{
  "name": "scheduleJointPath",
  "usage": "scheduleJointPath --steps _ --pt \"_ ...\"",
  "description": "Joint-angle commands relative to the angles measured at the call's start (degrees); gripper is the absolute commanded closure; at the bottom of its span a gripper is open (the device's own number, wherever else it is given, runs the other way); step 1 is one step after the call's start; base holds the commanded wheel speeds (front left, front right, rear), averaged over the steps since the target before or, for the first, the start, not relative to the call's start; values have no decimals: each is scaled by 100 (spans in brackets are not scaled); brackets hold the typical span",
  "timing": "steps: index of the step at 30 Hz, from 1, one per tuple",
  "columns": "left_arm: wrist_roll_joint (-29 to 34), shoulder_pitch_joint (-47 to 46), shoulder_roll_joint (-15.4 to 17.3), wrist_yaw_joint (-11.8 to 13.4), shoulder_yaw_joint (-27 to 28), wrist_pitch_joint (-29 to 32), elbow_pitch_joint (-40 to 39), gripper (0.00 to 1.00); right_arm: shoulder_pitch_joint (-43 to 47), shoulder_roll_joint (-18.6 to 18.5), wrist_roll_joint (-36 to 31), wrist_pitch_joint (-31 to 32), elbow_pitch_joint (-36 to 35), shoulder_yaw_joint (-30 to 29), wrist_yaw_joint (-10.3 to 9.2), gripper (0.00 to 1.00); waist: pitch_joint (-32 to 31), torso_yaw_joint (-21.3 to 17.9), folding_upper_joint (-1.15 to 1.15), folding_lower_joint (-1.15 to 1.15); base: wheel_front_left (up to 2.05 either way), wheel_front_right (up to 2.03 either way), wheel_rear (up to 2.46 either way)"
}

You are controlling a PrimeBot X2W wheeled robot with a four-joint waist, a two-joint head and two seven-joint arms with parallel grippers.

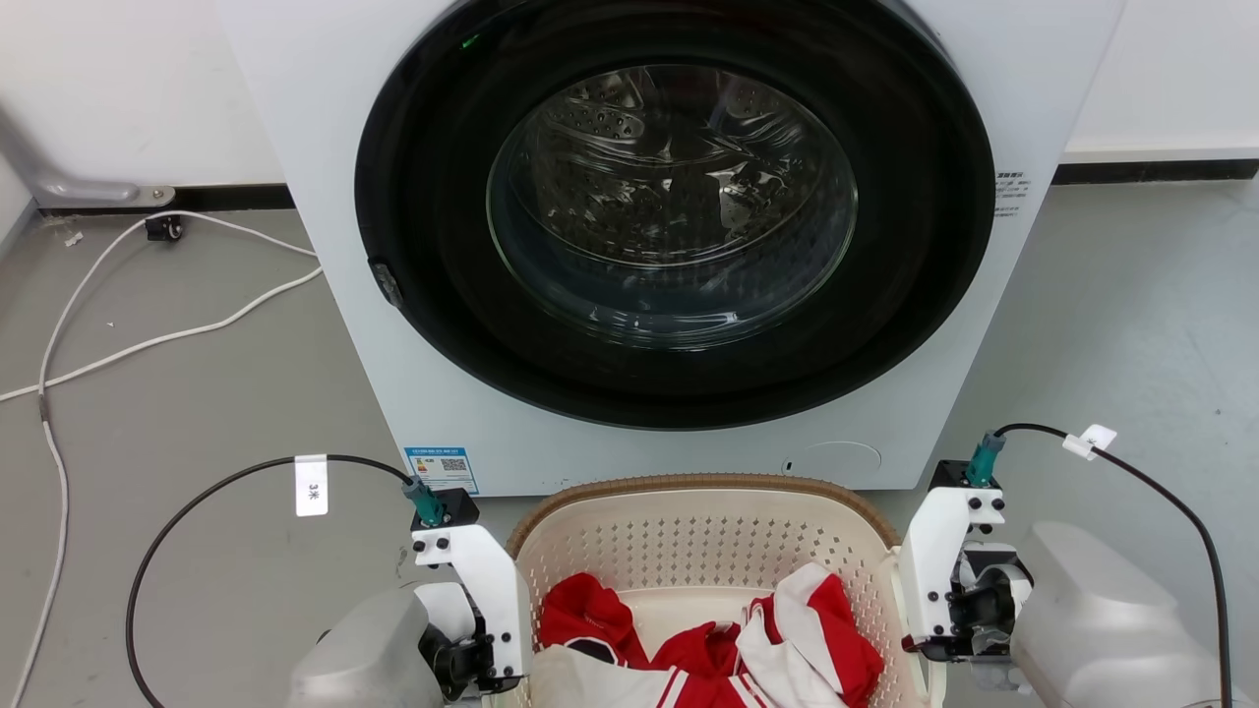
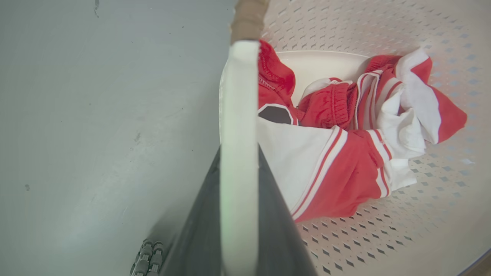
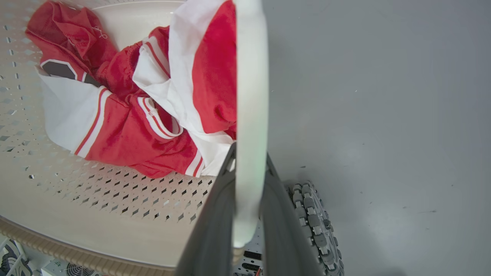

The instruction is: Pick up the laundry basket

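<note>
Grasp set: my left pincer [image 2: 238, 153] and right pincer [image 3: 249, 149] clamp the laundry basket [image 1: 703, 551] handles [image 2: 238, 96]; next, lift level

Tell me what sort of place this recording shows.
Probably a laundry area, perhaps a test-lab mock-up. A front-loading washing machine fills the background, a laundry basket holding red-and-white clothes is right in front of it, and the floor is bare grey.
</note>
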Motion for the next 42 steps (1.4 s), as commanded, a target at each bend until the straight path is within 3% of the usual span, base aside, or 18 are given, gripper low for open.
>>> scheduleJointPath --steps 1,42 --pt "-64 -33 -148 -81 -34 -12 -83 100 60 179 -16 17 -60 -39 66 100 0 1 0 0 0 0 0" --pt "-486 -115 -104 -82 -473 -277 -29 100 118 319 -731 197 -59 -869 67 100 57 -20 0 0 0 0 0"
